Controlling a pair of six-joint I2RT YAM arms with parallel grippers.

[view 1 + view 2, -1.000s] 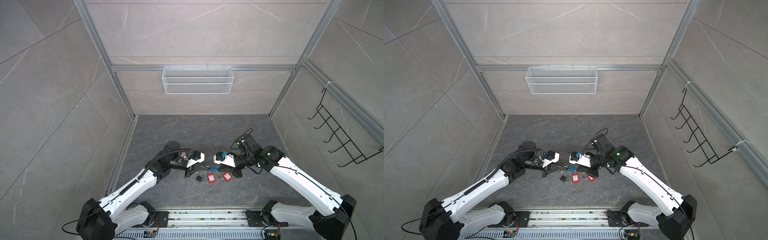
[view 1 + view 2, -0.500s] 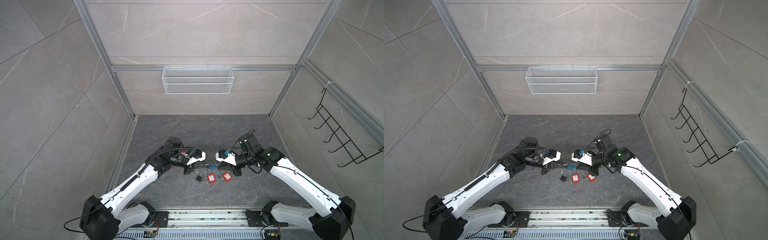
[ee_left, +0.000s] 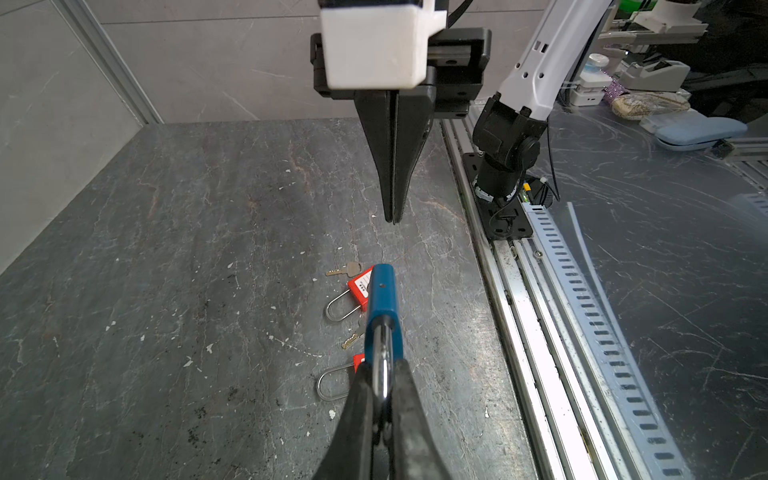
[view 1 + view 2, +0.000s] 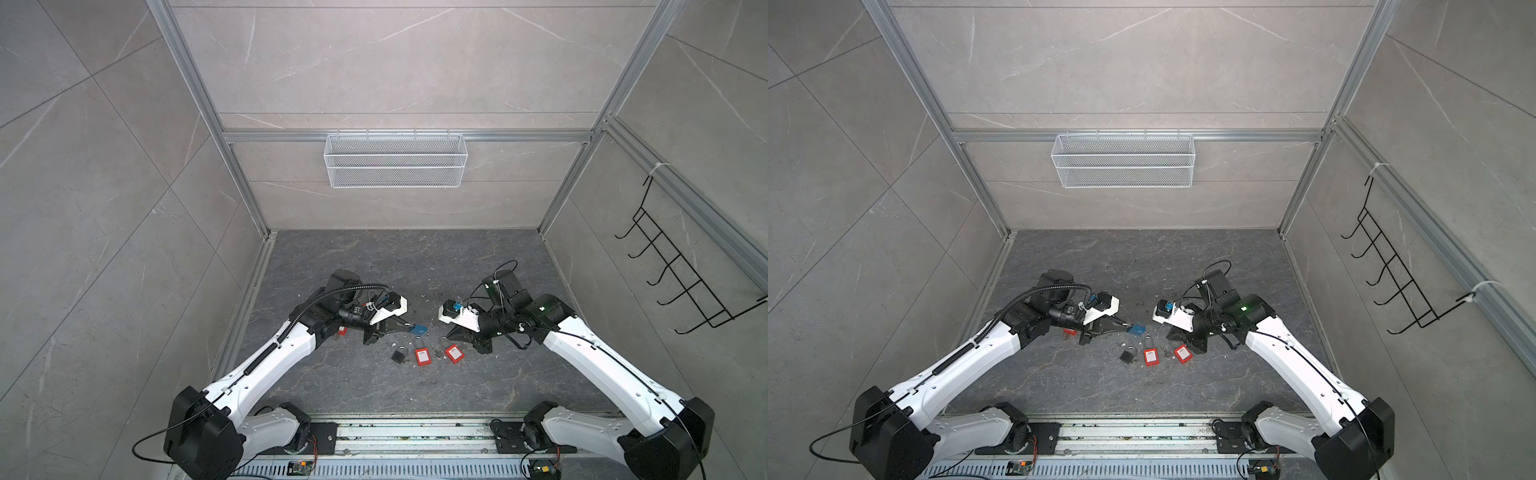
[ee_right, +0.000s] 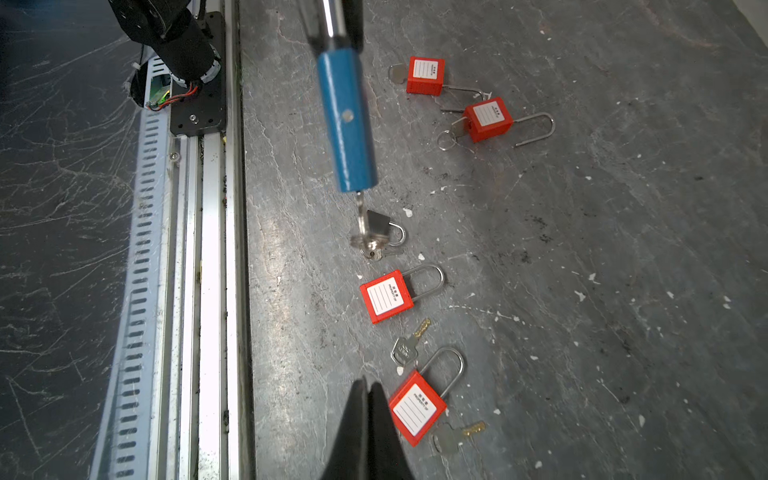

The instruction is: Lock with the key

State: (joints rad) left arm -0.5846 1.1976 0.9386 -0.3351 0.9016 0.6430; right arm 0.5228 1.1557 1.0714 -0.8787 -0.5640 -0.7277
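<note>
Blue padlock (image 3: 382, 299), probably heavy, hangs over the desk (image 3: 166, 291), shackle (image 3: 380, 365) clamped in your left fingers (image 3: 409, 415); right fingers (image 5: 386, 440) pressed together, empty; pinch the small, slippery key (image 5: 360, 216) by its head.

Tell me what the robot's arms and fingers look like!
Both arms, the left arm and right arm, have white shells with black joints and bases. The fingers are black, long and pointed. A ribbed black hose loops along the left arm; a small green light glows on the right.
</note>
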